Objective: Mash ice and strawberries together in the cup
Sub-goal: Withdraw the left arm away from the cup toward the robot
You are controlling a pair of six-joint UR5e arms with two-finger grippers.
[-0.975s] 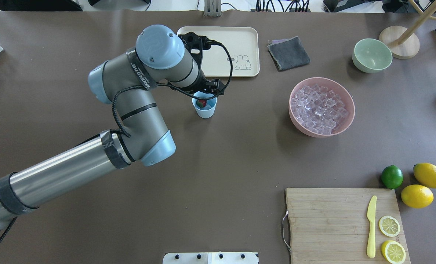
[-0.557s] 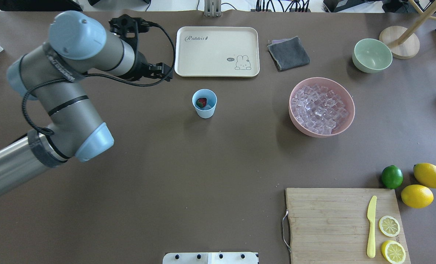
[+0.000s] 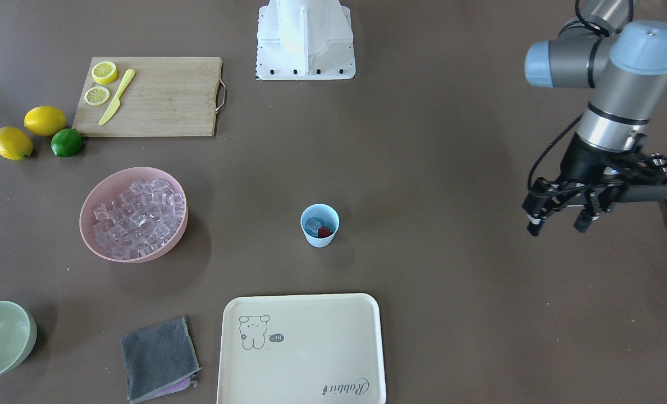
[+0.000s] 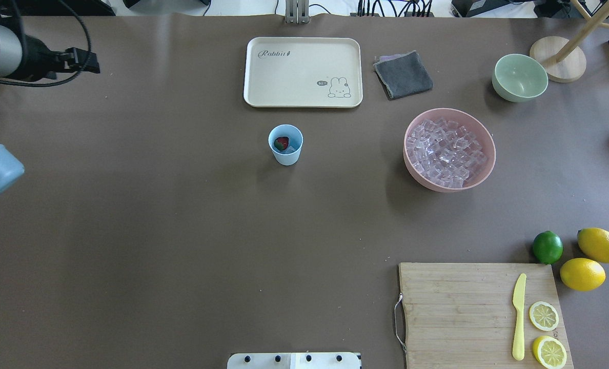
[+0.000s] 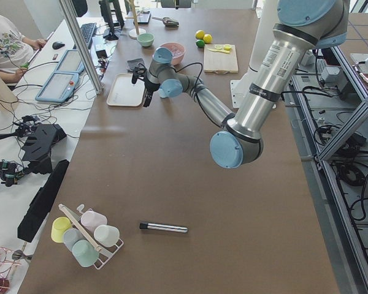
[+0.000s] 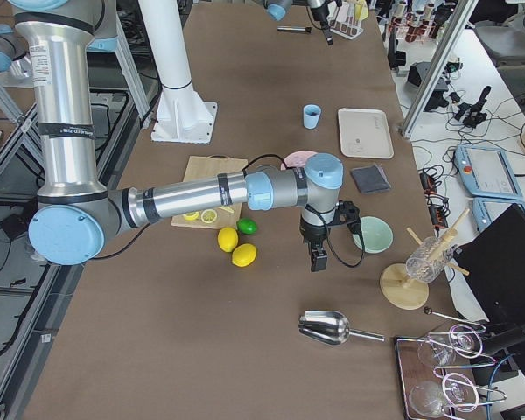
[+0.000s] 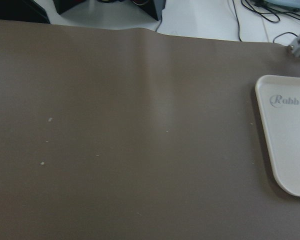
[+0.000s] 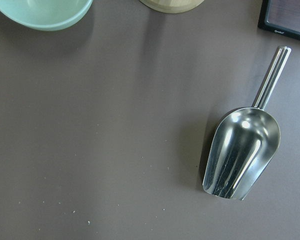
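Observation:
The pale-blue cup (image 4: 285, 154) stands upright mid-table, in front of the cream tray; it also shows in the front view (image 3: 319, 240). Inside it lie a dark-red strawberry (image 4: 281, 143) and a clear ice cube (image 3: 312, 225). Many more ice cubes (image 4: 445, 151) fill the pink bowl (image 4: 481, 177) to its right. My left gripper (image 3: 558, 226) hangs open and empty above bare table, far to the cup's left. My right gripper (image 6: 317, 258) shows only in the exterior right view, near the pale-green bowl; it is open.
A metal scoop (image 8: 242, 155) lies under the right wrist. Cream tray (image 4: 303, 72), grey cloth (image 4: 403, 74) and pale-green bowl (image 4: 520, 77) line the far edge. Cutting board (image 4: 458, 307) with knife, lemon slices, lemons and lime sit front right. A silver rod (image 5: 164, 228) and cup rack lie at the left end.
My left arm has drawn back from just above the cup and swung far to the left, almost out of the overhead view. The cup and its contents have not moved.

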